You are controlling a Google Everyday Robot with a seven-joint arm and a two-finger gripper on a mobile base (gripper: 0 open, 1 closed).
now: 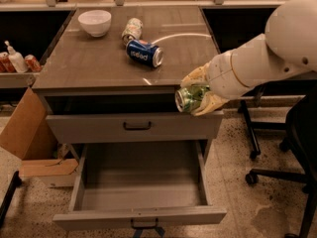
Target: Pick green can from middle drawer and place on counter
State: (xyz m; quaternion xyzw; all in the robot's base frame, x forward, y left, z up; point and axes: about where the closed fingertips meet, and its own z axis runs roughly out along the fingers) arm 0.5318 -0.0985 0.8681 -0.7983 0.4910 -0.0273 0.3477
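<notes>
Holding green can [190, 98] between fingers [196, 76], by counter [99, 63] front corner

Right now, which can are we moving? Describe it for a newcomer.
Find the counter; just off its front right corner is the gripper. Its jaws hold the green can sideways: the only green one.

Lab or office workroom: grey drawer cabinet [133, 128] under a glossy counter [94, 66], wheeled chair base [277, 170] on speckled floor [237, 207], cardboard box [27, 128] alongside, robot gripper [199, 92] clasping the green can [186, 99] at the counter's front edge.
</notes>
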